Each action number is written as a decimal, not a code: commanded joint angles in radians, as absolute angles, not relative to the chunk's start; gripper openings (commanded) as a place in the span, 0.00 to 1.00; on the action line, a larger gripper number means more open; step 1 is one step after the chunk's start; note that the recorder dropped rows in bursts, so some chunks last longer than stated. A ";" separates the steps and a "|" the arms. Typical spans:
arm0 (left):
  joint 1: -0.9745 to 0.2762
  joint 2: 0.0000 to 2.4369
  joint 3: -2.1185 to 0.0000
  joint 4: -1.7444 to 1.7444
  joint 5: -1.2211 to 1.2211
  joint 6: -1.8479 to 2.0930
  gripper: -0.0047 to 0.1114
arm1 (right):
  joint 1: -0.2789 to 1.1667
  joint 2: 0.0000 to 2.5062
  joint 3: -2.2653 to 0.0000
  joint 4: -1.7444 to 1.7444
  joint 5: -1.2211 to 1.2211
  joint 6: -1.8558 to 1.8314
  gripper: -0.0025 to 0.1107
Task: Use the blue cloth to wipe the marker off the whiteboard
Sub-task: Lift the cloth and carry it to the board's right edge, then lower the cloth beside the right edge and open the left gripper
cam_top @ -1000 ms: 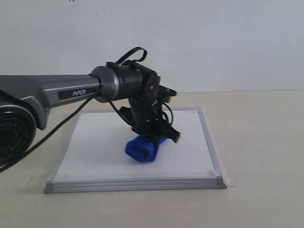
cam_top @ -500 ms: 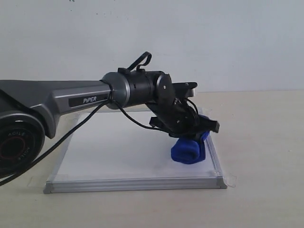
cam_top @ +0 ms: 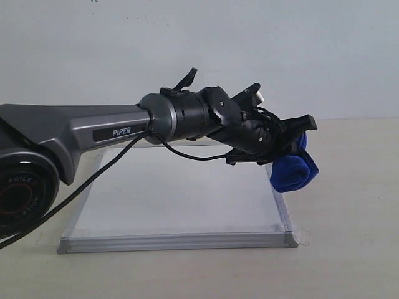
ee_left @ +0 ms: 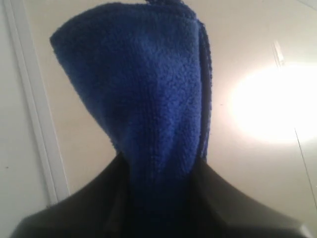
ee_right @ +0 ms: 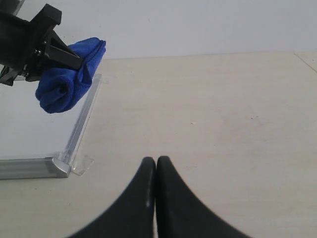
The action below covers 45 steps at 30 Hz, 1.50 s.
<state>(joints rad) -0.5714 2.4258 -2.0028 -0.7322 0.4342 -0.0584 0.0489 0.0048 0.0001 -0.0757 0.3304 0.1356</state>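
Observation:
The blue cloth [cam_top: 293, 169] is a fluffy roll pinched in my left gripper [cam_top: 298, 144], lifted above the right edge of the whiteboard [cam_top: 174, 199]. The left wrist view is filled by the blue cloth [ee_left: 143, 94] between the dark fingers [ee_left: 84, 208]. From the right wrist view the blue cloth [ee_right: 64, 84] hangs over the whiteboard [ee_right: 29, 129] near its corner. My right gripper [ee_right: 156, 166] is shut on nothing, over bare table away from the board. No red marker line shows on the board's visible surface.
A clear tape tab [ee_right: 81, 163] sticks out at the board's near right corner. Beige tabletop [ee_right: 213, 114] stretches to the right of the board. A white wall [cam_top: 249, 50] stands behind.
My left gripper has swept the cloth from the middle of the board to the right, then lifted it off the surface past the right frame edge.

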 commanded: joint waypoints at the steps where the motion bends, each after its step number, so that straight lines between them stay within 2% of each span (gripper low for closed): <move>1: -0.595 2.420 -1.999 -0.781 0.382 -0.051 0.07 | 0.041 0.000 0.000 -0.081 0.325 0.135 0.02; 9: -0.634 2.451 -1.999 -0.911 0.262 -0.051 0.07 | 0.041 0.000 0.000 -0.081 0.325 0.135 0.02; 20: -0.639 2.475 -1.998 -0.916 0.198 -0.051 0.07 | 0.041 0.000 0.000 -0.081 0.325 0.135 0.02; 45: -0.639 2.554 -1.998 -0.952 0.154 -0.026 0.07 | 0.041 0.000 0.000 -0.081 0.325 0.135 0.02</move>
<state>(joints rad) -0.6341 2.5594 -1.9970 -0.9586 0.1658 -0.0342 0.0489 0.0048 0.0001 -0.0757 0.3304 0.1356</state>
